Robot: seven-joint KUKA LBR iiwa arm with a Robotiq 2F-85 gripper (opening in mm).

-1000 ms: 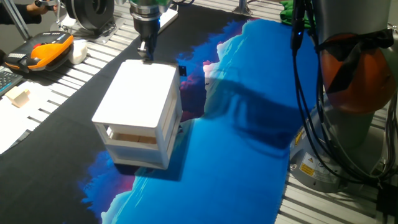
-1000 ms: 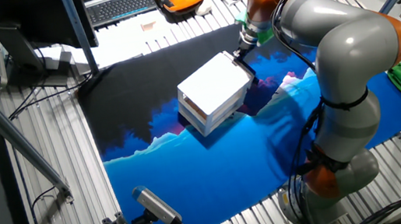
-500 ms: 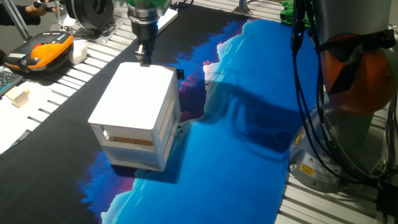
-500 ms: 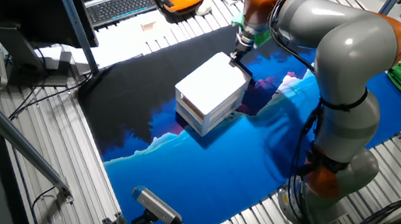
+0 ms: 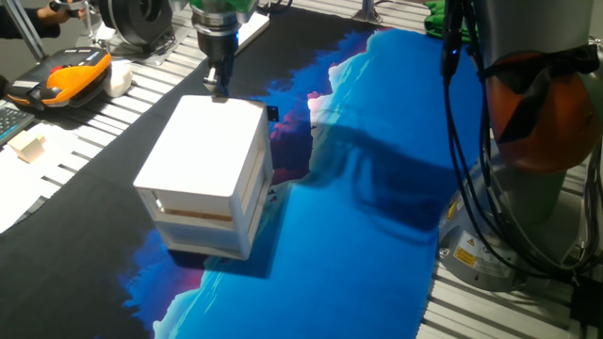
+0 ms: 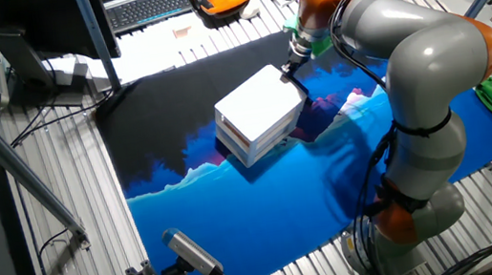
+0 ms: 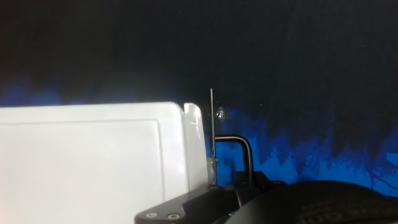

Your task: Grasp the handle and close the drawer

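The white two-tier cabinet (image 5: 203, 141) (image 6: 261, 108) stands on the black and blue cloth. In the hand view its upper drawer (image 7: 193, 144) shows edge-on, its front nearly flush with the cabinet top. A dark U-shaped handle (image 7: 240, 142) sticks out from that front. My gripper (image 5: 219, 88) (image 6: 291, 66) (image 7: 239, 183) hangs at the cabinet's far top edge, fingers together and shut on the handle. The drawer's front is hidden in both fixed views. Tan wood shows in the upper tier.
An orange and black pendant (image 5: 71, 75) and a small wooden block (image 5: 30, 146) lie on the slatted table to the left. The arm's base (image 5: 528, 151) and cables stand at right. A keyboard (image 6: 146, 7) lies at the back, a camera (image 6: 190, 251) at the front.
Since a second ago the cabinet has slid slightly toward the near left with the gripper at its far edge. Over the last half second nothing has visibly moved.
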